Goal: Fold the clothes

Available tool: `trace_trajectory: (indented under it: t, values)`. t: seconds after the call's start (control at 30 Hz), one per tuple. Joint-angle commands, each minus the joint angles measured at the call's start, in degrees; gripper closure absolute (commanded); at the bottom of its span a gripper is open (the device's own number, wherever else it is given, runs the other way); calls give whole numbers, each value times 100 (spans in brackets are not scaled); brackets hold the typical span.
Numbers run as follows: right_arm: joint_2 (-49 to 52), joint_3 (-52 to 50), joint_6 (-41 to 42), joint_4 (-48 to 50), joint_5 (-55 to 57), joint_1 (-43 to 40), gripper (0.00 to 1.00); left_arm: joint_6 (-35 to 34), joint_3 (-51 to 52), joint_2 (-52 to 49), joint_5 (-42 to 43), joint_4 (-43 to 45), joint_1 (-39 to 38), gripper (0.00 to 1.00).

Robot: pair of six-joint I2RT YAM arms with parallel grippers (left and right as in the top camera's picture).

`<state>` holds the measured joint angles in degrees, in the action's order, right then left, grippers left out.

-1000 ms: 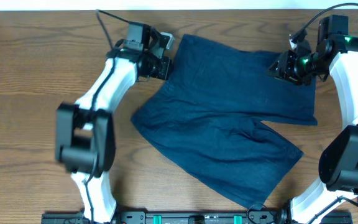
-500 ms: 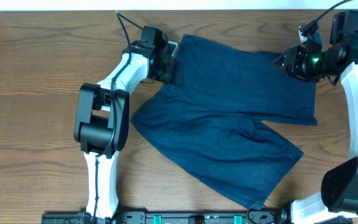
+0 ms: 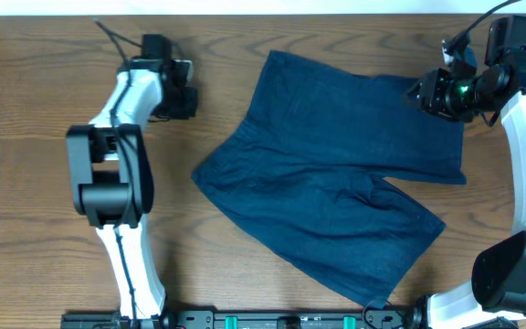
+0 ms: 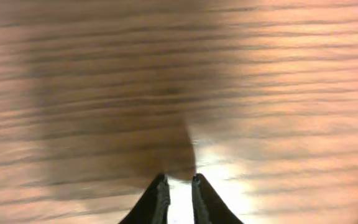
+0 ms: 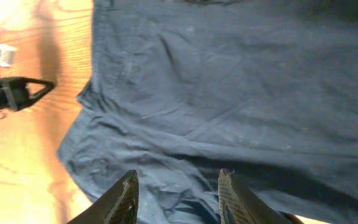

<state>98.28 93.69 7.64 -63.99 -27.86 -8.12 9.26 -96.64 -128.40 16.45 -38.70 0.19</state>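
The dark navy shorts (image 3: 336, 174) lie spread flat on the wooden table, waistband toward the upper left and two legs toward the right and lower right. They fill the right wrist view (image 5: 229, 93). My left gripper (image 3: 188, 91) is over bare wood, well left of the shorts, jaws nearly together and empty (image 4: 179, 178). It also shows in the right wrist view (image 5: 50, 83). My right gripper (image 3: 423, 91) hovers at the shorts' upper right corner, open and empty (image 5: 178, 177). No button is visible.
Brown wooden table (image 3: 44, 201) all around. A white wall strip (image 3: 263, 5) runs along the far edge. The arm bases and a black rail (image 3: 272, 320) sit at the near edge.
My left gripper has swung left, away from the shorts' upper left edge onto bare table. The shorts have stayed put. The right gripper shifted slightly up and right.
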Motion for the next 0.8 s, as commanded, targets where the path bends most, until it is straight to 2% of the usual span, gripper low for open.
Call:
trace_trajectory:
  t: [0.0,0.13,0.37,0.77]
  values:
    - [-79,26,66,-11,356,31,59,374,28,498,1672,101,-387,78]
    - [-79,26,70,-15,387,26,56,562,28,505,1711,330,-1038,73]
    - [-79,26,90,-280,387,26,57,634,31,393,118,833,-1991,68]
    - [-79,26,136,-485,385,26,58,638,35,-356,74,839,-2111,68]
